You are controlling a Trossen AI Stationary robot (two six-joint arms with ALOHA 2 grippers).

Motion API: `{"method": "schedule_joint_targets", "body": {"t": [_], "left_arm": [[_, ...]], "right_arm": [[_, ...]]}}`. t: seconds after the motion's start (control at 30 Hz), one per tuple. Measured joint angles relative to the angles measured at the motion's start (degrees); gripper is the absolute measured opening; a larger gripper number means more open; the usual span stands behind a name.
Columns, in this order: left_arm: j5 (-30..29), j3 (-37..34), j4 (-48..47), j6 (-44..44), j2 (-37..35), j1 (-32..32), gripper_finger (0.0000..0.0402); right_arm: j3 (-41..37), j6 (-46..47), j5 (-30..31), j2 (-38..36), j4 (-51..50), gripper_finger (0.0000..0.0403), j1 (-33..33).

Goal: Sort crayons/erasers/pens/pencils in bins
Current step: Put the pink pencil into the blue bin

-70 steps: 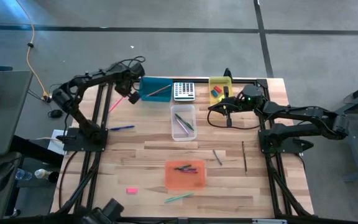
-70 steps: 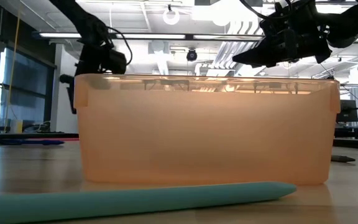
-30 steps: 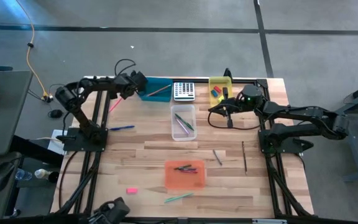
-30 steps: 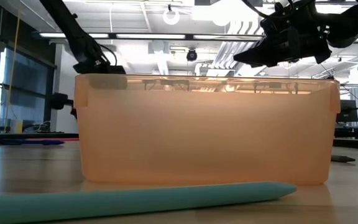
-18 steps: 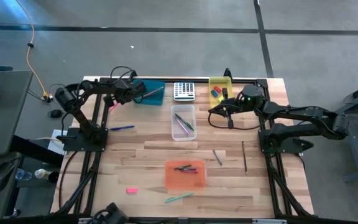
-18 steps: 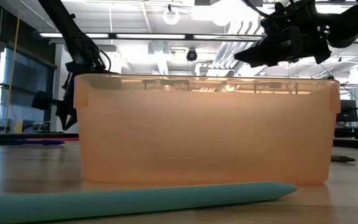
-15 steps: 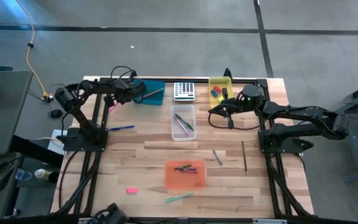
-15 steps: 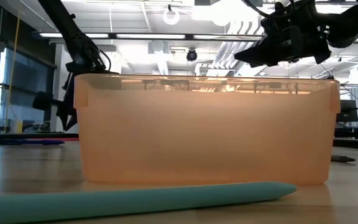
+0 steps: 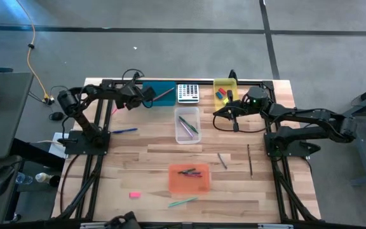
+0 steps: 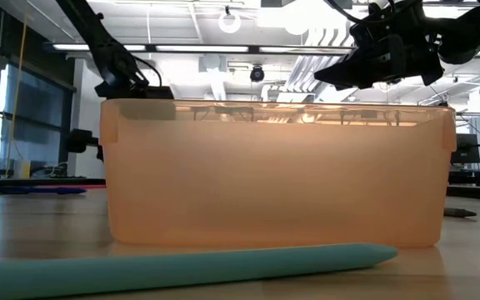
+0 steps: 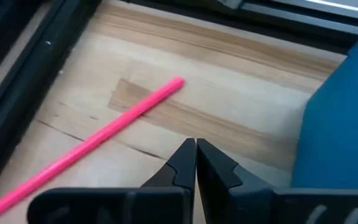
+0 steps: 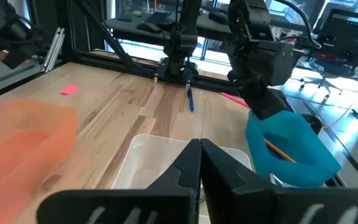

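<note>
Grey concrete floor surrounds a wooden desk (image 9: 157, 159) seen from overhead, with two dark arms reaching in from its left and right edges. Along the far edge sit a teal bin (image 9: 161, 92) with a tan pencil (image 9: 162, 94) across it, a calculator (image 9: 187, 93), and a yellow bin (image 9: 224, 91) holding erasers (image 9: 221, 93). A clear bin (image 9: 187, 124) with pens (image 9: 187, 125) stands near the desk's middle, and an orange bin (image 9: 189, 179) with crayons (image 9: 189, 171) lies toward the near edge. The left end effector (image 9: 146, 97) hovers at the teal bin's left side, fingers pressed together and holding nothing; the right end effector (image 9: 219, 113) hangs between the yellow and clear bins, likewise shut and empty. The left wrist camera reveals a pink pencil (image 11: 95, 140) lying on the wood beside that bin's wall, just beyond the closed fingertips (image 11: 194, 152). The table-level camera is filled by the orange bin's translucent wall, with a green pen (image 10: 182, 268) lying in front of it. Loose on the desk in the overhead view are a blue pen (image 9: 125, 131) near the left edge, a pink eraser (image 9: 134, 194) near the front-left corner, and two thin sticks toward the right edge.
</note>
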Motion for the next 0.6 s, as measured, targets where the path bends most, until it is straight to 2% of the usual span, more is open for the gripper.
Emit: {"method": "schedule_joint_targets", "body": {"t": [0.27, 0.37, 0.43, 0.6], "left_arm": [[0.92, 0.35, 11.53, 6.35, 0.00, -0.71, 0.0003], [0.53, 1.74, 6.17, 4.16, -0.91, 2.06, 0.0003], [-1.89, 2.14, 2.83, 3.31, -1.90, 3.22, 0.0003], [-7.20, 2.10, -12.56, -2.35, -3.45, 3.55, 0.0003]], "right_arm": [[-0.02, 0.21, 0.02, 0.00, 0.02, 0.0000, 0.02], [-0.02, 0.31, 0.02, 0.00, 0.02, 0.0000, 0.00], [-0.02, 0.31, 0.02, 0.00, 0.02, 0.0000, 0.02], [-0.02, 0.18, 0.02, 0.00, 0.02, 0.0000, 0.02]]}}
